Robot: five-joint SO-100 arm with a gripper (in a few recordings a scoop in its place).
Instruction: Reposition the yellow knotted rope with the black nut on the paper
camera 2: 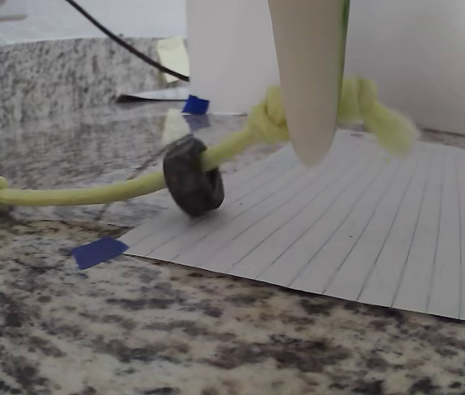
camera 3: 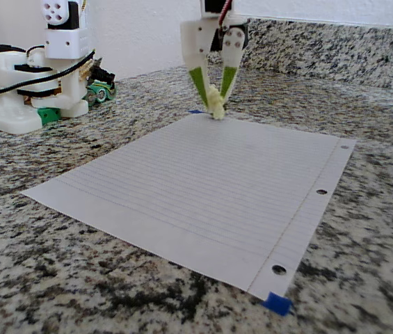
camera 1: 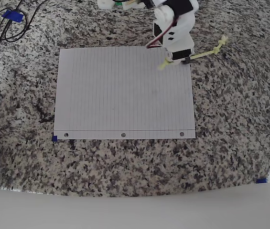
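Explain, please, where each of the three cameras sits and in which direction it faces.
Overhead view: above the granite table, looking straight down on the white lined paper; the white arm reaches in from the top edge.
Wrist view: rides on the arm, low over the table, facing along the thin yellow knotted rope and small black ring nut; one claw finger hangs in front.
Fixed view: low at the table's edge, facing across the paper toward the claw and the arm's base.
All three share the rope's knot at the paper's corner.
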